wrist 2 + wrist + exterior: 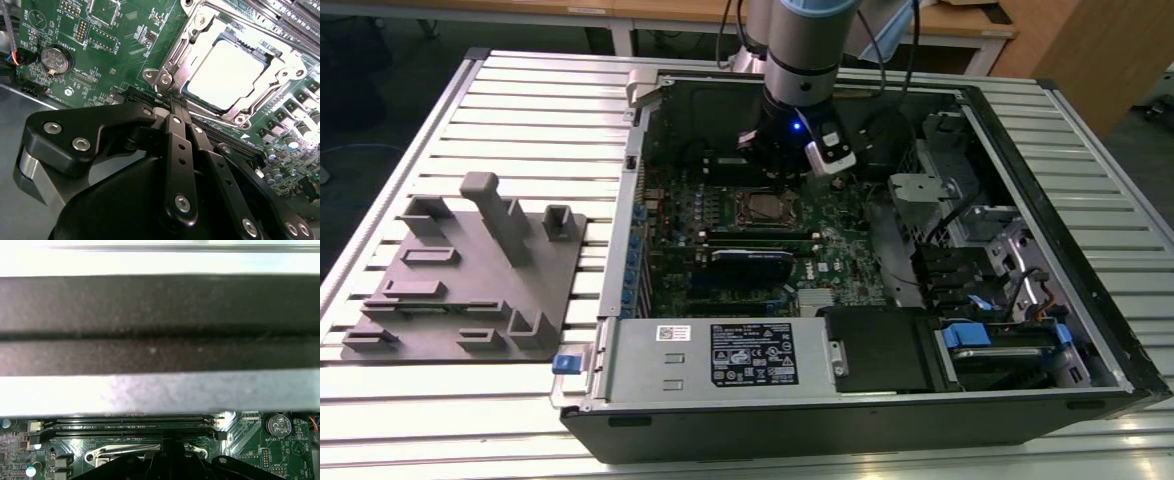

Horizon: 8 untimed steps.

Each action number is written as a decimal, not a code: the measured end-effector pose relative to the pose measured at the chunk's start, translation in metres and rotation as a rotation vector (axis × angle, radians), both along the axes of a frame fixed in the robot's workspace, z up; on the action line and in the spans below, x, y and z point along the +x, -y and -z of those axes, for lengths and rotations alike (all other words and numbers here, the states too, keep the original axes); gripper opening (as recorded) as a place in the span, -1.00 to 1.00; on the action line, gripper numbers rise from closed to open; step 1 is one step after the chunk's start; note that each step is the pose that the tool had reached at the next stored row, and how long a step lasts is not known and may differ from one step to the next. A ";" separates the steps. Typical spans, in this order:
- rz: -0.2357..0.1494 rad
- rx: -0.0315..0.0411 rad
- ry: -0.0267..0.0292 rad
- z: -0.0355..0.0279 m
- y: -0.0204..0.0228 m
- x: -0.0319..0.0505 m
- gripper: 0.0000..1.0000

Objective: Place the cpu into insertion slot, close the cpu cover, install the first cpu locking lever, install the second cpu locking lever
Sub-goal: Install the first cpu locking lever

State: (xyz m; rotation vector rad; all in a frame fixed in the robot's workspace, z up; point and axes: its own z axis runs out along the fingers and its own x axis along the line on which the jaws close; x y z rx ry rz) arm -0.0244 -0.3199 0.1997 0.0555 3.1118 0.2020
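1. The fingers [175,107] are pressed together with nothing between them, tips right down at the corner of the socket in the second wrist view.
2. Just ahead of those tips lies the cpu [231,75], silver top up, already seated flat in the insertion slot [260,56], whose dark rim peeks out around the chip.
3. The cpu cover [192,42] looks folded down over it, its metal frame ringing the chip and the chip showing through the window.
4. The key relation: the tips sit at the frame's near corner, beside a thin metal rod running along the frame's edge, probably a locking lever [167,65], its long axis running away from the fingers. I cannot tell whether they touch it.
5. Out wider, the exterior view has the gripper [781,160] hanging over the socket on the green motherboard [841,235], inside the open computer case [1067,150].
6. Beyond that, a grey fixture block [467,270] sits on the slatted surface [547,90] at the exterior view's left, well apart.
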 end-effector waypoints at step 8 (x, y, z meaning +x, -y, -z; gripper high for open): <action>0.000 -0.0187 -0.0002 0.0008 -0.0005 0.0000 -0.79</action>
